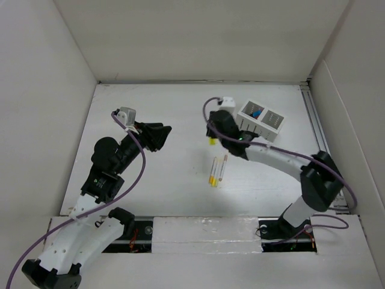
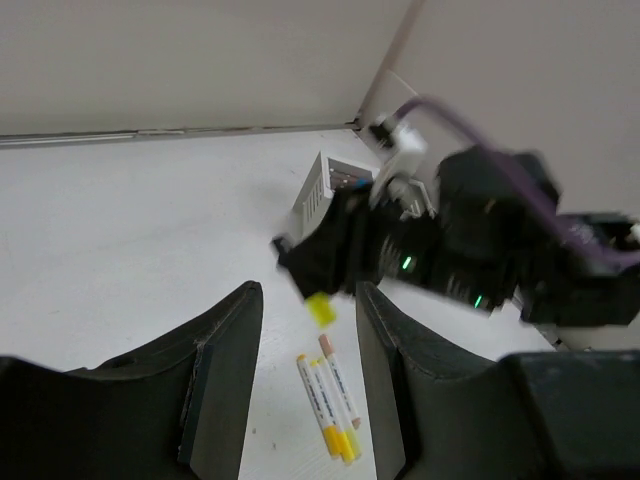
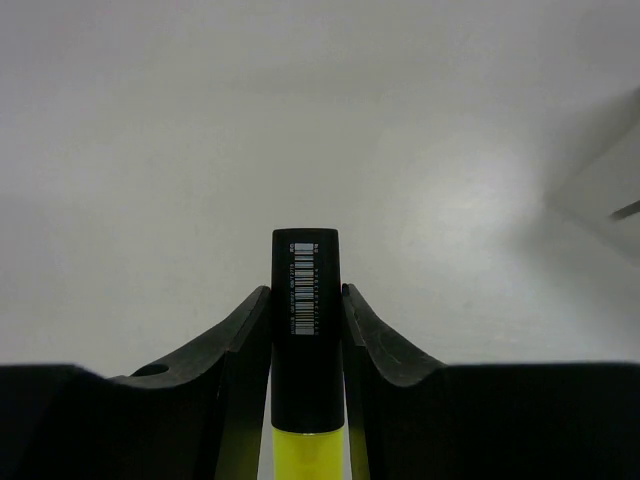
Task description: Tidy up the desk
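The desk (image 1: 150, 180) is a white tabletop walled by white panels. My right gripper (image 1: 212, 137) is shut on a highlighter (image 3: 306, 330) with a black barrel and a yellow end, held above the desk just left of the white slotted organizer box (image 1: 260, 119). The highlighter's yellow end (image 2: 320, 308) shows in the left wrist view below the right gripper (image 2: 330, 265). Three markers (image 1: 218, 171), two with yellow caps and one tan, lie side by side at mid desk. My left gripper (image 1: 163, 137) is open and empty, raised to the left of them; the markers (image 2: 328, 395) show between its fingers (image 2: 225, 365).
The organizer box (image 2: 325, 185) stands at the back right and holds a blue item (image 1: 255, 112). A metal rail (image 1: 316, 123) runs along the desk's right edge. White walls close off the back and both sides.
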You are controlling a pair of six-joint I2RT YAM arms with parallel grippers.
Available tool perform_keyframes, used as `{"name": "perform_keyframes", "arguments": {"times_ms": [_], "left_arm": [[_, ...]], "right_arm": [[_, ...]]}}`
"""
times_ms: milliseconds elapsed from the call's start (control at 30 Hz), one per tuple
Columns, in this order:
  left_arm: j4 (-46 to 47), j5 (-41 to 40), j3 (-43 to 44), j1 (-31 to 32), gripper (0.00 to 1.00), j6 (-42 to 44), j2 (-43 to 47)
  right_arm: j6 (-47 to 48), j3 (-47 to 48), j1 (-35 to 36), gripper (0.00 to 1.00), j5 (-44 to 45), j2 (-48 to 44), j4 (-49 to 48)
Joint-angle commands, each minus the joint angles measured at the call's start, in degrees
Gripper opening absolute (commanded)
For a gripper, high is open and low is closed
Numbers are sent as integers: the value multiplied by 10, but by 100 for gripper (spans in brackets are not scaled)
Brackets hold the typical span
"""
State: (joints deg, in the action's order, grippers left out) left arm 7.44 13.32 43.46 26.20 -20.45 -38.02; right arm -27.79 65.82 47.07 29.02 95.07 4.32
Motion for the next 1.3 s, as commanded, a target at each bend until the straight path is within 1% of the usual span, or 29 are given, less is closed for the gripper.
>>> {"name": "perform_keyframes", "arguments": {"times_ms": [0, 67, 100, 167, 200, 300, 367, 500, 700, 1100, 1167, 1200, 1267], "left_arm": [[22, 3, 1, 2, 39, 4, 9], [21, 4, 3, 2, 39, 4, 2], [21, 6, 2, 2, 39, 3, 3], [23, 11, 0, 2, 39, 2, 13], [23, 7, -1, 2, 39, 3, 17], [22, 2, 0, 2, 39, 3, 11], [21, 10, 1, 2, 39, 3, 8], [22, 5, 0, 2, 39, 4, 15], [23, 6, 0, 2, 39, 4, 14], [22, 8, 3, 2, 39, 6, -6], [24, 6, 1, 2, 39, 6, -4], [21, -2, 4, 2, 39, 8, -7], [21, -2, 5, 2, 39, 8, -16]], "right_arm": [[6, -22, -101, 5, -27, -77, -77], [6, -26, -144, 4, -36, -102, -90], [12, -28, -183, 4, -40, -107, -96], [15, -27, -218, 4, -37, -108, -115], [16, -13, -249, 4, -39, -97, -113], [20, -3, -284, 5, -34, -77, -120], [29, 25, -307, 4, -34, -56, -120], [48, 59, -312, 4, 9, -2, -114], [67, 75, -312, 5, 53, 27, -131], [82, 84, -312, 5, 110, 71, -171], [83, 94, -299, 5, 116, 78, -161], [92, 93, -286, 5, 138, 87, -164], [93, 92, -281, 5, 145, 89, -159]]}}
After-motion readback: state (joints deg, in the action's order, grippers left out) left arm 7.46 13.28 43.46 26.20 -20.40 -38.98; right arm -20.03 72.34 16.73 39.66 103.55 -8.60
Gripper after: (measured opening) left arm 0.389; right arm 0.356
